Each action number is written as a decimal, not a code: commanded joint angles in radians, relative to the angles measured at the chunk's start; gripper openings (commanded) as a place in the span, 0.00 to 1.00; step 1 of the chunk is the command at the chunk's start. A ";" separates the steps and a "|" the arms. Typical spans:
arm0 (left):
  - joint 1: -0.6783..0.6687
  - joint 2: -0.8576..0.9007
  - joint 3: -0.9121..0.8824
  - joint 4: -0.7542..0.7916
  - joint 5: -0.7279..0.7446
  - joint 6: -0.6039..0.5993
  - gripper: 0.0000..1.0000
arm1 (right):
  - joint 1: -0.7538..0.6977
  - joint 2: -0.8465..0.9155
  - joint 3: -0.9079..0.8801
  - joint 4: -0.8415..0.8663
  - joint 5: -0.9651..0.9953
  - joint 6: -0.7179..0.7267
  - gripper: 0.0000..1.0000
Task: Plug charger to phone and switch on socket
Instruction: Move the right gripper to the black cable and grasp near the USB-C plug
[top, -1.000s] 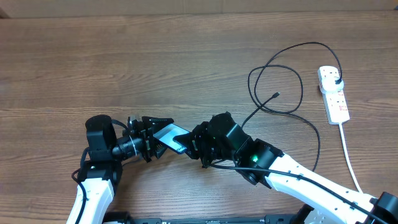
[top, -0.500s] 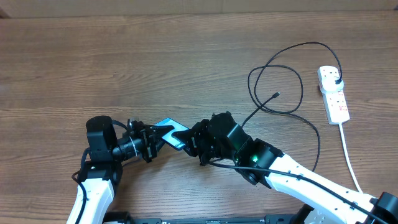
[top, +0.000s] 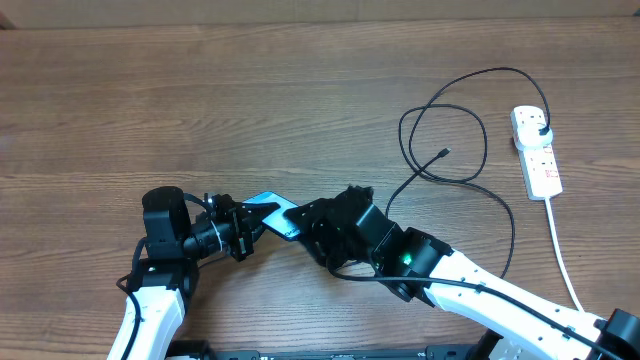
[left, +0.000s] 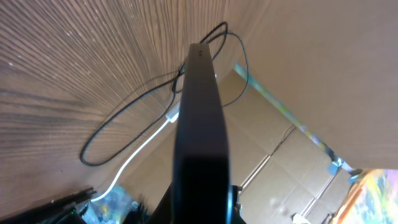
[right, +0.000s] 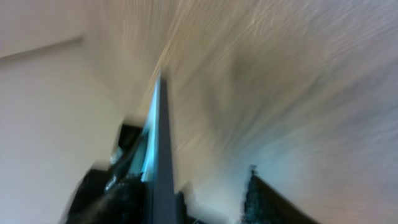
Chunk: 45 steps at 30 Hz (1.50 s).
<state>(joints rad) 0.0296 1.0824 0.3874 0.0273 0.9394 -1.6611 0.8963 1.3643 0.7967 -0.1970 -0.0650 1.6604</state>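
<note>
At the near left of the table (top: 200, 90), our left hand (top: 243, 222) pinches the phone (top: 268, 208) by its left end and holds it up at a tilt, with its teal screen showing. Just to the right, our right hand (top: 308, 232) is at the phone's other end. Its wrist view is blurred, but it is spread. Further right the charger (top: 470, 130) lies in loops, its connector tip (top: 443, 153) loose on the wood. Its plug head (top: 541, 131) sits in the socket (top: 540, 165) at the far right.
</note>
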 joint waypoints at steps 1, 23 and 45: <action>0.003 -0.003 0.010 -0.023 -0.003 0.095 0.04 | -0.017 -0.005 0.001 -0.054 0.310 -0.274 0.69; 0.002 -0.003 0.010 -0.135 0.053 0.173 0.04 | -0.692 0.260 0.330 -0.417 0.242 -0.938 1.00; 0.002 -0.003 0.010 -0.135 0.074 0.173 0.10 | -0.738 0.592 0.336 -0.325 0.146 -0.864 0.49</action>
<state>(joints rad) 0.0296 1.0824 0.3874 -0.1127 0.9726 -1.5078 0.1532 1.8904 1.1221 -0.5217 0.0860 0.7685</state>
